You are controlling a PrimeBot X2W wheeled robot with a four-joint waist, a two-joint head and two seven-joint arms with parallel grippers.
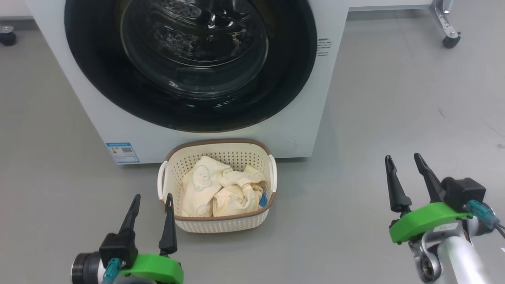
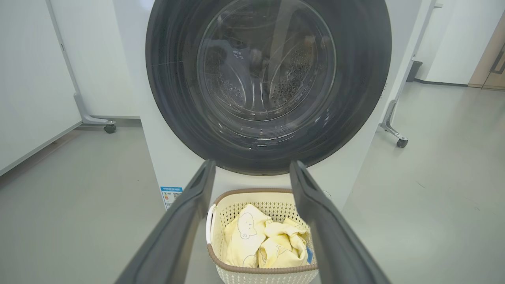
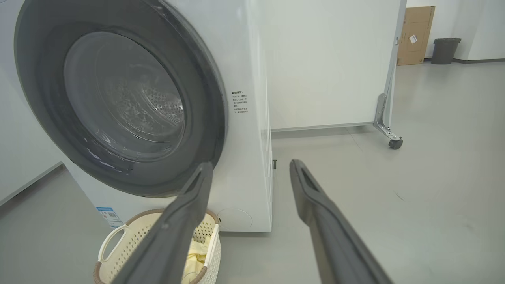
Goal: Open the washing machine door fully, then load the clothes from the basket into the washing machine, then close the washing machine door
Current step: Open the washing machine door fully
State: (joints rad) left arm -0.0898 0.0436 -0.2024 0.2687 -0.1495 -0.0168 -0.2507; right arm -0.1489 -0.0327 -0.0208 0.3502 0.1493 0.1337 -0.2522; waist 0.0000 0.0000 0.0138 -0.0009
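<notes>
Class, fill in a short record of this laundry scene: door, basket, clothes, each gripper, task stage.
washing machine door: shut on the washing machine
basket: on the floor, before the machine
clothes: piled in the basket
left gripper: open, empty, beside the basket
right gripper: open, empty, right of the basket
task stage: door not yet opened
</notes>
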